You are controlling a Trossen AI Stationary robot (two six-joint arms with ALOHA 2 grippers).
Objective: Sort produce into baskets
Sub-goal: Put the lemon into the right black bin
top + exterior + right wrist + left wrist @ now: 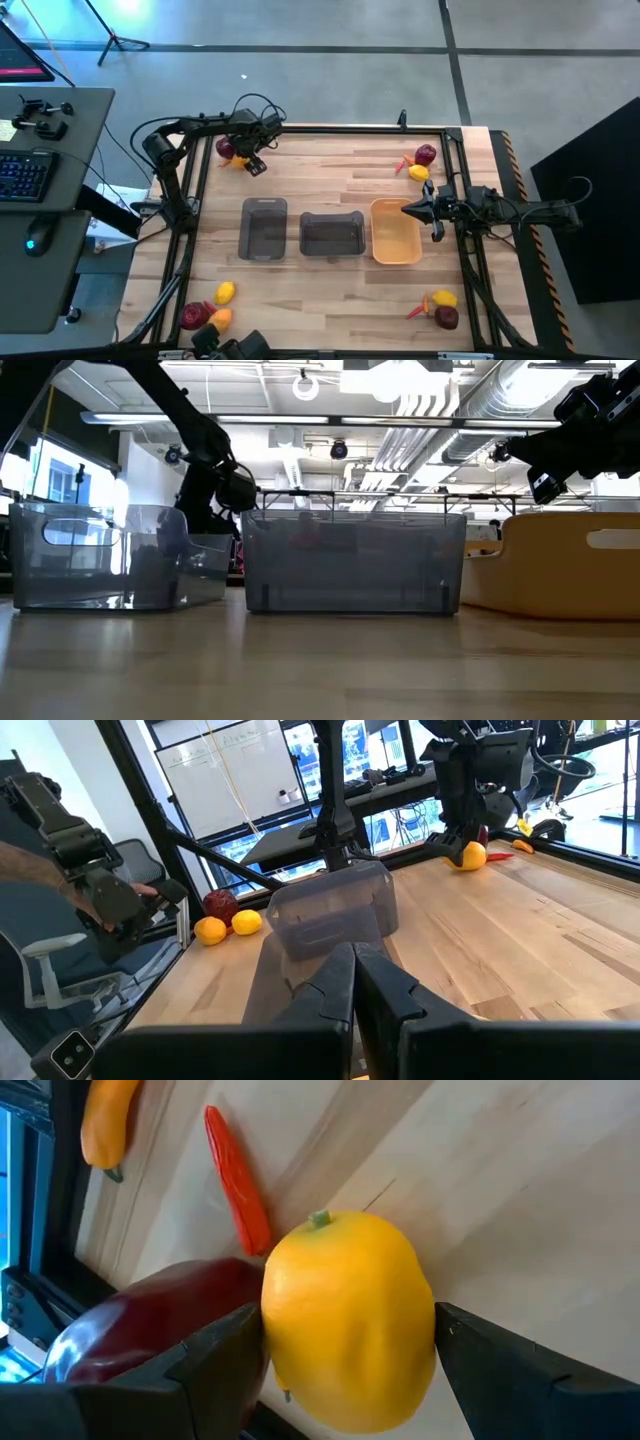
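Observation:
On the table near its far left corner, an orange sits against a dark red apple (150, 1320). A thin red pepper (238, 1180) and an orange one (105, 1125) lie just beyond them. My left gripper (248, 160) points steeply down over the orange, open, with one finger (215, 1355) between orange and apple and the other (500, 1365) on the orange's opposite side. My right gripper (408, 211) waits shut and level above the orange basket (394, 232). Two grey baskets (264, 228) (332, 235) stand left of the orange one. My left gripper stands astride the orange from above, its fingertips right at the orange's two sides (425, 1330). I cannot tell whether they touch it. The orange rests on the table, stem end up.
More produce lies in clusters at the far right (420, 162), near left (212, 305) and near right (440, 308) corners. A black frame rail (330, 128) runs around the table. Bare wood lies between the baskets and the far edge.

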